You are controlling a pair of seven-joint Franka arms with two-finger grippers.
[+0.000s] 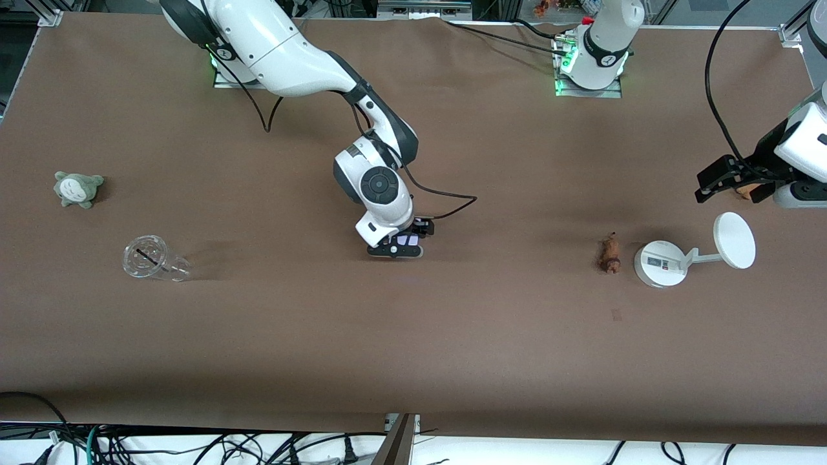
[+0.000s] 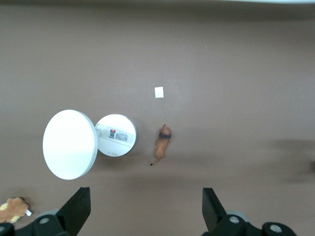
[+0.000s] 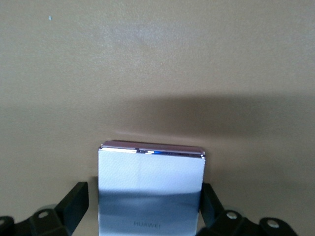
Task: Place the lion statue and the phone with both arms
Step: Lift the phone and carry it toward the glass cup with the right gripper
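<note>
The phone [image 1: 408, 239], a flat lavender-white slab, lies on the brown table near its middle. My right gripper [image 1: 406, 244] is down over it and open, with the phone [image 3: 151, 191] between the fingers. One finger [image 3: 74, 201] stands apart from the phone's edge, the other is right against it. The lion statue [image 1: 608, 253], tiny and reddish-brown, lies on the table beside a white stand toward the left arm's end. My left gripper [image 1: 723, 177] hangs open and empty in the air over that end. The lion [image 2: 162, 143] shows in the left wrist view ahead of the left gripper [image 2: 146, 196].
A white round-based stand [image 1: 660, 263] with a disc [image 1: 734, 240] is next to the lion. A brown plush [image 2: 12, 210] lies under the left hand. A grey-green plush [image 1: 77, 188] and a tipped clear cup [image 1: 152, 259] lie toward the right arm's end.
</note>
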